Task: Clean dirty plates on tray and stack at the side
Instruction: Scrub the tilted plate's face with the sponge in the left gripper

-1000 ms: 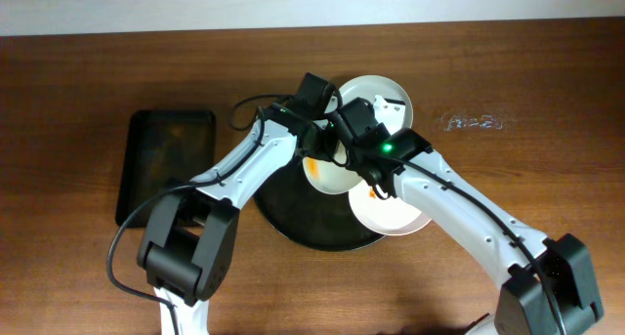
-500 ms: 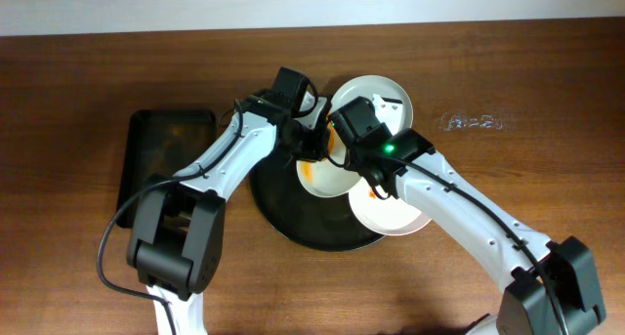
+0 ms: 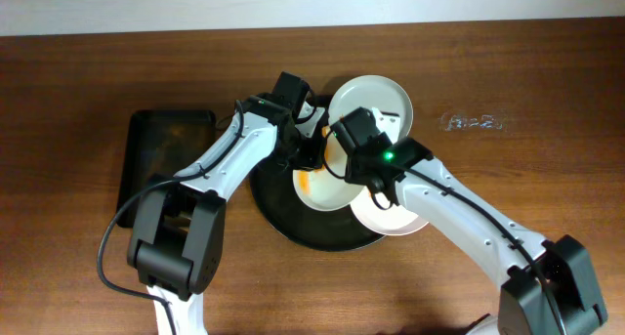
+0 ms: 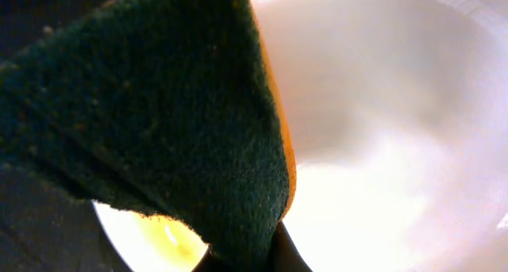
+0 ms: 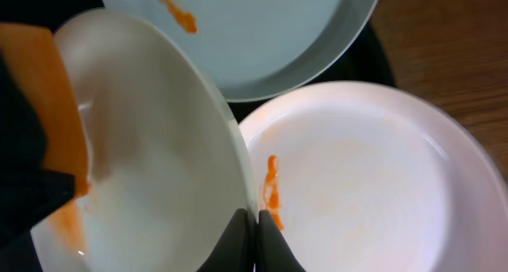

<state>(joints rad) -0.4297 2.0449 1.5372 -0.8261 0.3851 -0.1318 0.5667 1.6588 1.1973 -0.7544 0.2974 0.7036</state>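
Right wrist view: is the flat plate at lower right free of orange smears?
No, the lower-right plate carries an orange streak near its left rim.

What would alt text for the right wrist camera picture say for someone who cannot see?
The right end effector pinches the rim of a tilted white plate while an orange and dark-green sponge rests against its inner face. Behind lie a far plate and a near plate, each with an orange smear.
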